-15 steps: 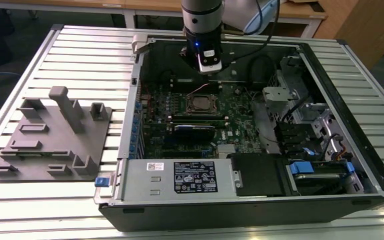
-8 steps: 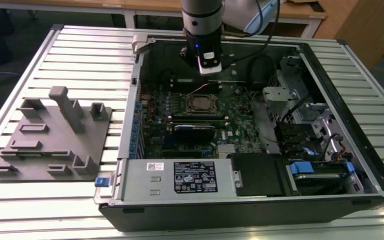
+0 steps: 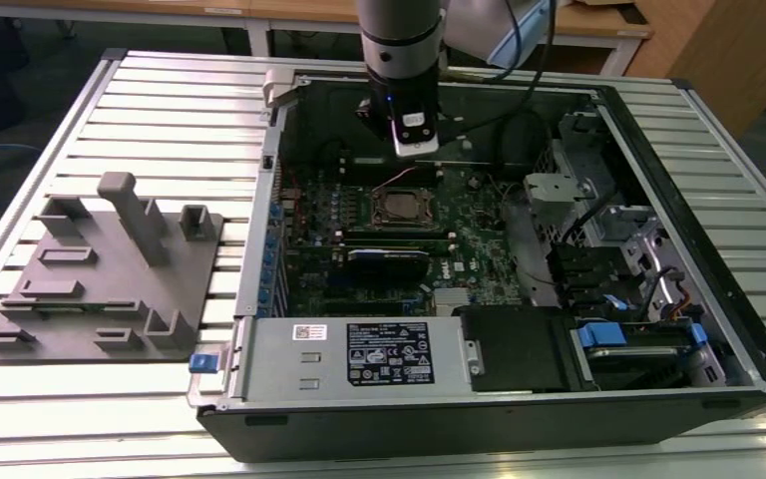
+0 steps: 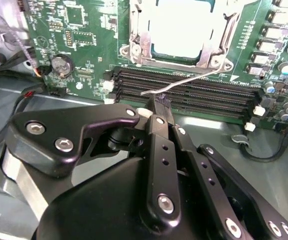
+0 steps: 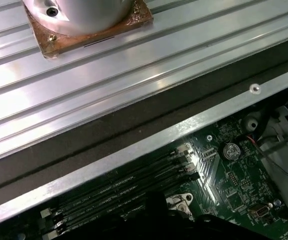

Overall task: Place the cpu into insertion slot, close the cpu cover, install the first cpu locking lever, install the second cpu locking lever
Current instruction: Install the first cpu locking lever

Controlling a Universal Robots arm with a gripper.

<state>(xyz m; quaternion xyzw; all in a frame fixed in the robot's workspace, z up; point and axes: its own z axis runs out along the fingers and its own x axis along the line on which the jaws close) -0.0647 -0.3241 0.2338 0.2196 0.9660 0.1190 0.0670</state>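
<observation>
Inside the open black computer case [image 3: 490,429], the arm's black gripper [image 4: 160,106], fingers drawn together, touches the thin silvery wire locking lever [image 4: 189,81] on the far side of the silver-rimmed insertion slot [image 3: 403,207], apparently to work it. The dull silver square cpu [image 4: 184,30] sits in the slot beneath the thin metal-frame cpu cover [image 4: 139,40].

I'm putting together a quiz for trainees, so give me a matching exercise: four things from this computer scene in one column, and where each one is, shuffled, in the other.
1. cpu
2. locking lever
3. gripper
4. grey fixture block

A. on the slatted table, at the exterior view's left of the case
B. at the lever's free end
C. framed by the cpu cover
D. sticking out over the long black slots

Pairs: 1-C, 2-D, 3-B, 4-A
</observation>
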